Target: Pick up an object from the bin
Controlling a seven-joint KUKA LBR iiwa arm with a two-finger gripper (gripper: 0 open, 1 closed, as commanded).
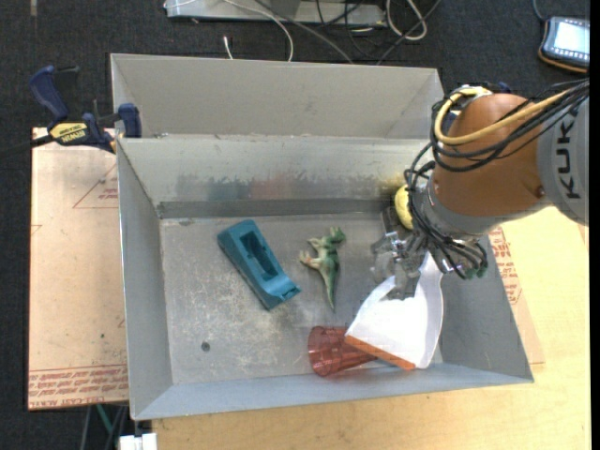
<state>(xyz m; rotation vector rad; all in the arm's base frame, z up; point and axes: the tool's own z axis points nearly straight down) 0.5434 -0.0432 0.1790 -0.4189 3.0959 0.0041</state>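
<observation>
Gripper (401, 272) sits at the peaked top of a white, smooth sheet-like piece (403, 326) with an orange edge; whether it is open or clamped, cannot tell. The piece overlaps the right end of a tipped translucent pink cup (328, 352). Above the cup is a green plastic dinosaur (324, 257), and up-left of the cup a teal wedge-shaped block (258, 263).

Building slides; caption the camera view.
Robot arm low over a white sheet beside a pink cup; blue dispenser and green dinosaur lie apart.

**Robot arm (567, 172) with claw (398, 268)**

One arm, entering from the right, wrist bent downward. Wrist under a rounded orange cover (487, 162); black and yellow cables (466, 125) looped about it. Metal claw pointing down, set low at the cover's lower left.
</observation>
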